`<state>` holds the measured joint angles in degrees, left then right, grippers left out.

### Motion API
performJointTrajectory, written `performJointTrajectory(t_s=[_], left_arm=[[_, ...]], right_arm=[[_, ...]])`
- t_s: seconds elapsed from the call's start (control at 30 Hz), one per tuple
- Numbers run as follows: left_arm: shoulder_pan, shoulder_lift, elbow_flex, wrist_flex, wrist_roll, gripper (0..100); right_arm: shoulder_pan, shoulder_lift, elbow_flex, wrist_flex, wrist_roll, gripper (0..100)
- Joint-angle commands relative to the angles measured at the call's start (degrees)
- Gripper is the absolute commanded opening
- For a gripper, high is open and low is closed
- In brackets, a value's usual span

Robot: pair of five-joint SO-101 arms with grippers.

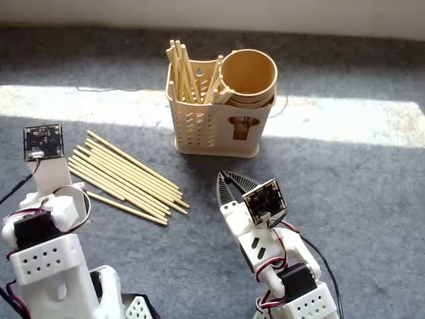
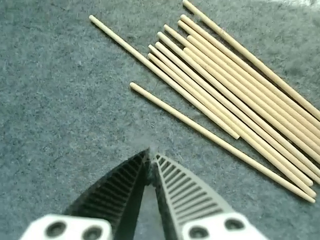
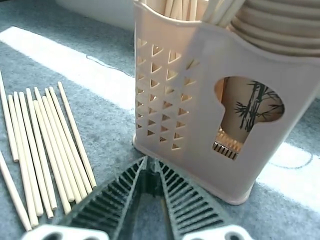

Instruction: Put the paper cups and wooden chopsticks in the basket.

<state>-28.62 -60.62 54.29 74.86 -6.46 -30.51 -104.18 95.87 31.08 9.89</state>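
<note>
Paper cups (image 1: 249,74) in basket (image 1: 199,126) — chopsticks (image 1: 126,176) loose alongside.

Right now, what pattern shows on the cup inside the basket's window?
A dark bamboo drawing on the cup; clearest in the right wrist view.

The basket (image 1: 216,126) stands on the surface (image 1: 345,199) toward 12 o'clock — paper cups (image 1: 249,73) nested in its 3 o'clock side, upright chopsticks (image 1: 182,70) in its 9 o'clock side. At the basket's 8 o'clock lie loose chopsticks (image 1: 126,176). The right end effector (image 1: 229,183) sits near its 6 o'clock — the left end effector (image 2: 150,156) just beside the loose bundle.
</note>
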Motion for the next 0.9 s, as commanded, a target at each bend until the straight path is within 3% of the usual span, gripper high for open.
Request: performJointTrajectory(t_s=[0.0,0.17,0.43,0.57,0.87], left_arm=[[-2.77,6.37,-3.03,-3.08,3.34,7],[-6.81,14.73,-3.03,-9.14,8.88,25],[-7.08,25.01,-3.12,-18.02,9.32,21],[-9.36,28.79,-3.74,-22.15,14.07,21],[-10.68,40.75,-10.95,-23.03,17.41,21]], right_arm=[[-0.40,-0.48,5.23,0.22,-0.18,0.5],[-0.40,-0.48,5.23,0.22,-0.18,0.5],[-0.40,-0.48,5.23,0.22,-0.18,0.5],[-0.40,-0.48,5.23,0.22,-0.18,0.5],[-0.40,-0.48,5.23,0.22,-0.18,0.5]])
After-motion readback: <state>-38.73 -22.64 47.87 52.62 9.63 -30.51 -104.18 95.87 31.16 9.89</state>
